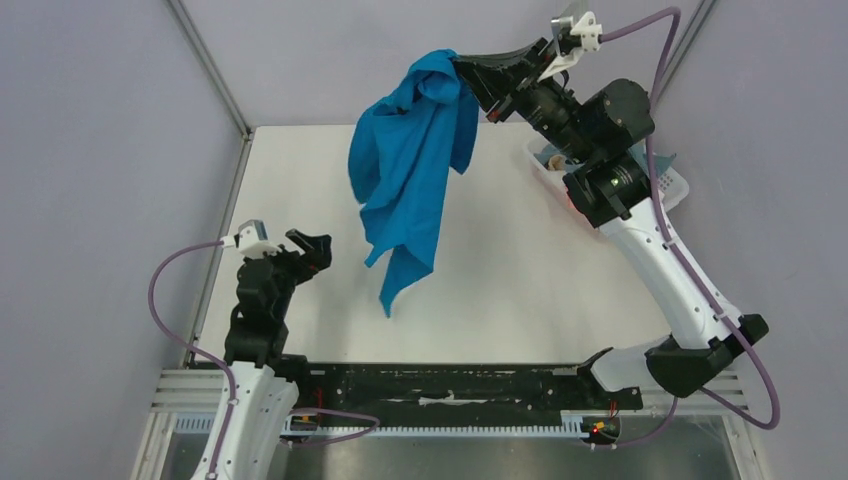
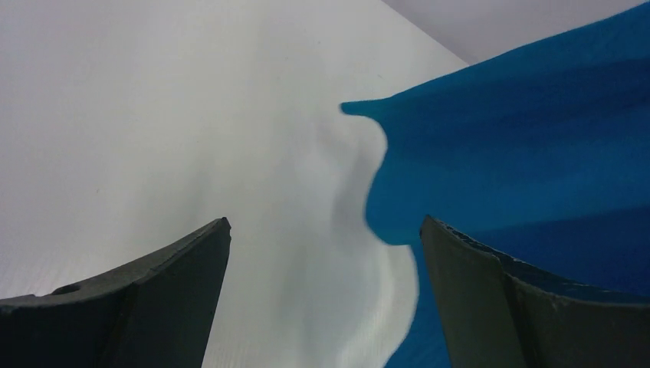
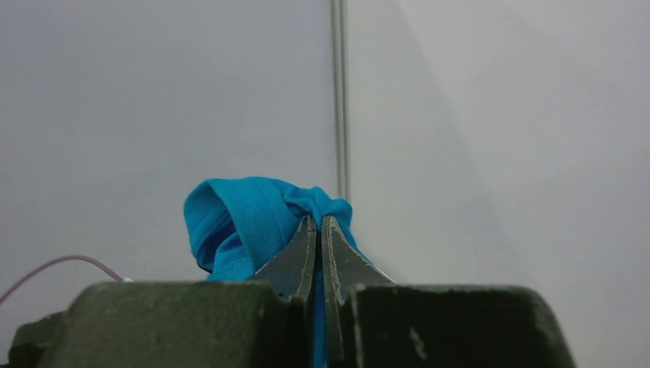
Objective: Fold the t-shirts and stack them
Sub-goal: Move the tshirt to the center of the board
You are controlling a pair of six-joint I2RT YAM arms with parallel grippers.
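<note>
We see the t-shirt (image 1: 410,170) hanging from the right pincer (image 1: 462,66) over the counter (image 1: 520,290), left pincer (image 1: 310,248) near-left, basket (image 1: 677,189) far right.

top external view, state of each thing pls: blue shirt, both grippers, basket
bright blue cloth t-shirt: unfolded, bunched, hanging from the right gripper above the table
right gripper: shut on the t-shirt, raised
left gripper: open, empty, low beside the hanging cloth
white slotted plastic basket: on the table, mostly hidden behind the right arm

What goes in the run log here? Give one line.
right tool: shut on shirt, held high | left tool: open, empty, near shirt | shirt: hanging, unfolded | basket: under right arm
</note>
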